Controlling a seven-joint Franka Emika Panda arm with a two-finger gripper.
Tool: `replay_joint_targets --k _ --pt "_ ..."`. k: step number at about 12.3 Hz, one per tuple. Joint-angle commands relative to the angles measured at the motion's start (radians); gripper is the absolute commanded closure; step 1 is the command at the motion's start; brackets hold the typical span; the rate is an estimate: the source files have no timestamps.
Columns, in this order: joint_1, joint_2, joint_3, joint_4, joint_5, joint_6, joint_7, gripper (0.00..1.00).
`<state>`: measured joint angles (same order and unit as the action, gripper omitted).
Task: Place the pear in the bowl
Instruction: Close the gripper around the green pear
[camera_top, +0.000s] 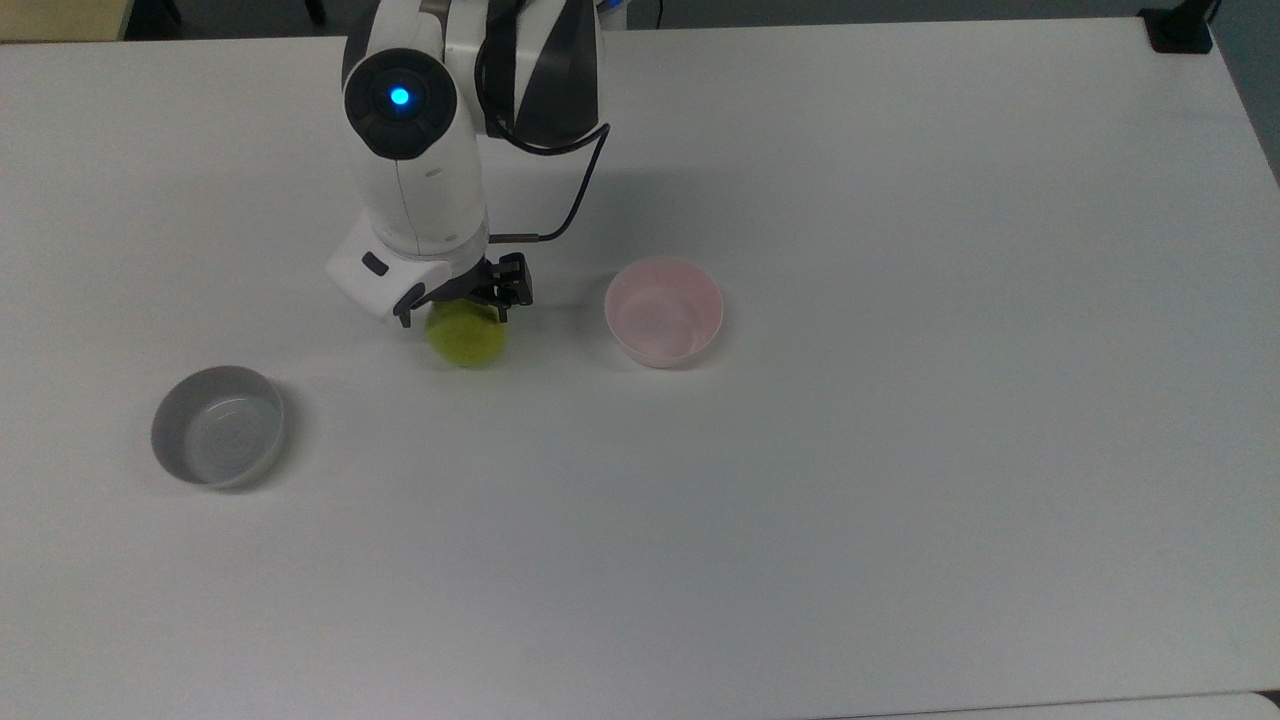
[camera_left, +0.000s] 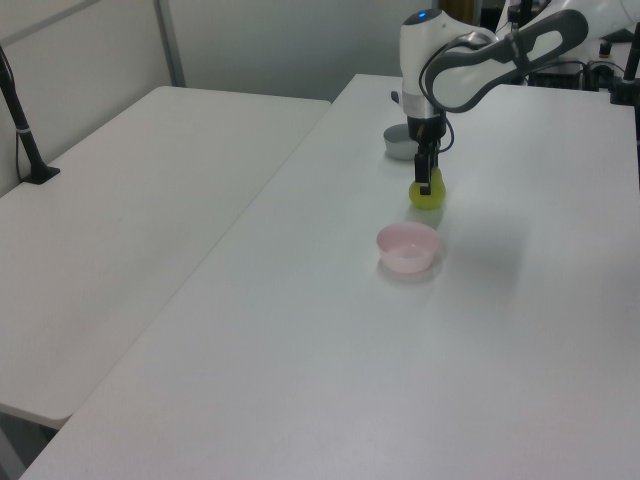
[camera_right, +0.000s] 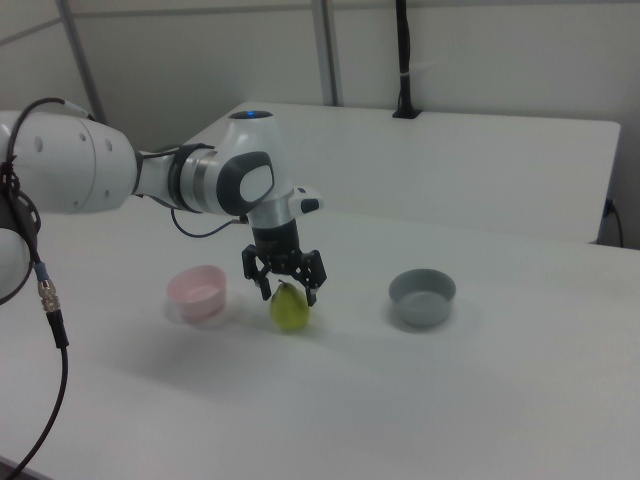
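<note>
Two-finger gripper (camera_right: 285, 287) lowered over small yellow-green pear (camera_top: 466, 340), fingers spread either side, not yet closed. Pear upright on white desk (camera_top: 900, 450), near pale pink round bowl (camera_top: 663, 312), ready for a top grasp.

Gripper (camera_left: 427, 186) low over pear (camera_left: 431, 196), jaws seemingly straddling its top. Pear on white surface (camera_left: 330, 330). Pink bowl (camera_left: 408, 247) near pear, toward camera. Grey bowl (camera_left: 400, 146) behind arm (camera_left: 470, 70), partly hidden.

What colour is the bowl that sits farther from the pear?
Grey: the small round grey bowl is farther from the yellow-green pear, clearest in the top view.
</note>
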<state>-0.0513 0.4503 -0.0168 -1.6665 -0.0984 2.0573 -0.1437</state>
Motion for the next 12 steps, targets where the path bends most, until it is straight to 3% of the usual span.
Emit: replay_joint_targets --k 1,4,5,8,9,12 --pt "0.014 0.03 -0.009 -0.01 -0.049 0.056 0.075 0.0" --pt "0.014 0.039 -0.009 -0.012 -0.061 0.057 0.075 0.02" --pt "0.016 0.044 -0.009 -0.012 -0.072 0.057 0.075 0.09" --pt "0.016 0.045 -0.008 -0.012 -0.079 0.055 0.07 0.48" --pt "0.016 0.039 -0.008 -0.009 -0.079 0.043 0.067 0.52" --pt "0.014 -0.031 -0.008 0.01 -0.072 -0.043 0.067 0.53"
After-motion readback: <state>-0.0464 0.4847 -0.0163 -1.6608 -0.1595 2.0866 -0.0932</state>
